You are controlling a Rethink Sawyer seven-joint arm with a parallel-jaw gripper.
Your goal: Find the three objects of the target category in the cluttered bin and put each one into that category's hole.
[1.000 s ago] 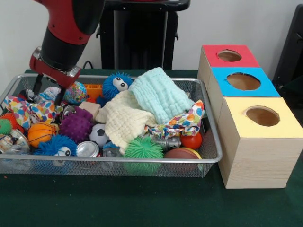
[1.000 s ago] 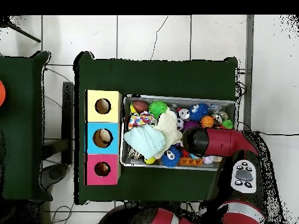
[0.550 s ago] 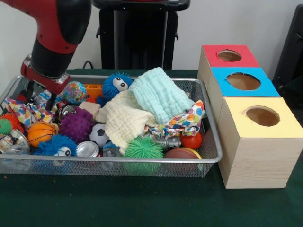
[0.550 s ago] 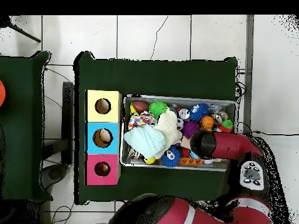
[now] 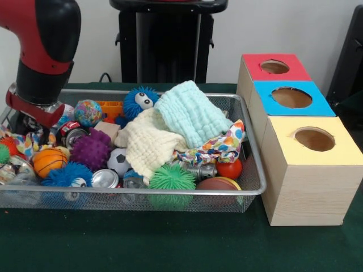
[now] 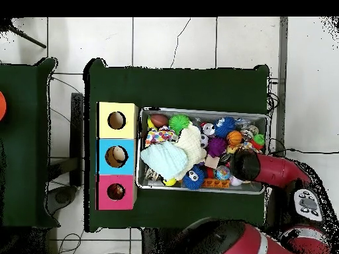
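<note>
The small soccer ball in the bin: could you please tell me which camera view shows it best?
The front view shows the soccer ball best: its black and white patches are plain, between the purple spiky ball and the cream cloth. The overhead view gives only a small black-and-white spot near the bin's far edge.

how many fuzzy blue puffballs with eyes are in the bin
2: one fuzzy blue puffball at the back beside the mint cloth, another at the front left. More may be hidden.

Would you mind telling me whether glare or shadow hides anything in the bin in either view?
Front view: even light, a small glint on the silver can, nothing washed out; the gripper is in view. Overhead view: the arm covers the bin's right end.
</note>
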